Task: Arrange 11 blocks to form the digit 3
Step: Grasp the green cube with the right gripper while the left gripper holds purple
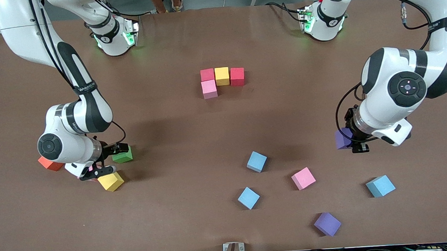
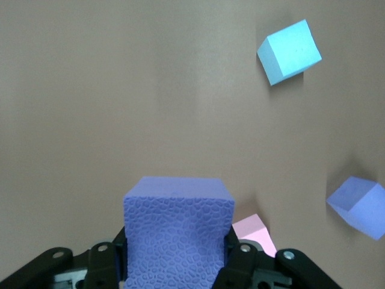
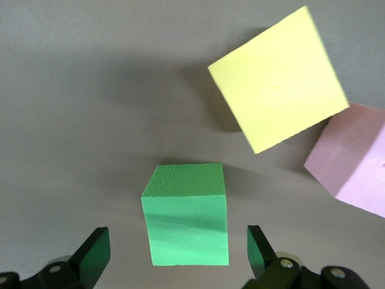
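The left end effector [image 1: 349, 140], at the right of the front view, is clenched on a purple block [image 1: 343, 138] held above the counter [image 1: 176, 116]; carry it level to the four-block start of the digit 3 [image 1: 222, 80] at upper centre and seat it flush against a neighbour. The right end effector [image 1: 108, 160], at lower left, stands released astride the green block [image 1: 123, 155]; lower it squarely before closing, because the yellow block [image 1: 111, 181] lies just beside, while the counter's centre offers open room
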`<state>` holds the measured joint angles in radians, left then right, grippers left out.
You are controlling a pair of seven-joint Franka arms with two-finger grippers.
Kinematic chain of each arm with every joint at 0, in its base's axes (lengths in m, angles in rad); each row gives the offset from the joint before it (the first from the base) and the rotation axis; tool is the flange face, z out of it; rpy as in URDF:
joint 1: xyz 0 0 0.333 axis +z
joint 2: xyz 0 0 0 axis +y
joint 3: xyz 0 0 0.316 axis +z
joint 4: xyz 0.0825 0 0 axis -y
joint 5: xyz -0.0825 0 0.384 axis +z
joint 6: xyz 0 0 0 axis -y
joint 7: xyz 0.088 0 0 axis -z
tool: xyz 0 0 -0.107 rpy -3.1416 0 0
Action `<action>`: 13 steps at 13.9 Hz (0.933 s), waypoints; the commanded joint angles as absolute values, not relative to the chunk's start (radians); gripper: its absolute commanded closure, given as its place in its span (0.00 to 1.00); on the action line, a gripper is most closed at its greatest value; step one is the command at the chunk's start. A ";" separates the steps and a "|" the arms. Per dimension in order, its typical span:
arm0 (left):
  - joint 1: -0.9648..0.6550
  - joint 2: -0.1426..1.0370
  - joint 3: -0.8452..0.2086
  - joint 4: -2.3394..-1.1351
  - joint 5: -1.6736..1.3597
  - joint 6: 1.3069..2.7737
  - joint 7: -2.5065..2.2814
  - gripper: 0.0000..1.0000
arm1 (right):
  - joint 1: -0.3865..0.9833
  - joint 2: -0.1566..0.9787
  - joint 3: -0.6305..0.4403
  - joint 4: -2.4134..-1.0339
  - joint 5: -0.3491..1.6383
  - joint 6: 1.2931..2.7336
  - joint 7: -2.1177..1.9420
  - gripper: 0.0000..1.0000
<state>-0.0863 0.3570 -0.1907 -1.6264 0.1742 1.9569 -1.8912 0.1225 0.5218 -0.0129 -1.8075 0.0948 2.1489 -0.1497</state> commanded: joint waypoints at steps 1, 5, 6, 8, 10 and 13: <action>-0.092 0.342 -0.189 -1.631 0.195 1.942 -1.911 0.89 | 0.110 0.529 0.003 -1.825 0.087 2.163 -0.169 0.00; -0.089 0.342 -0.189 -1.631 0.195 1.942 -1.910 0.89 | 0.112 0.541 0.003 -1.825 0.039 2.197 -0.169 0.00; -0.087 0.342 -0.190 -1.631 0.195 1.942 -1.910 0.89 | 0.110 0.543 0.003 -1.825 0.029 2.200 -0.167 0.00; -0.087 0.341 -0.189 -1.632 0.195 1.942 -1.910 0.89 | 0.113 0.549 0.003 -1.825 0.028 2.200 -0.169 0.00; -0.083 0.327 -0.189 -1.632 0.195 1.916 -1.905 0.89 | 0.117 0.558 0.003 -1.827 0.028 2.200 -0.166 0.00; -0.080 0.304 -0.187 -1.629 0.195 1.902 -1.898 0.89 | 0.117 0.577 0.003 -1.827 0.029 2.203 -0.164 0.00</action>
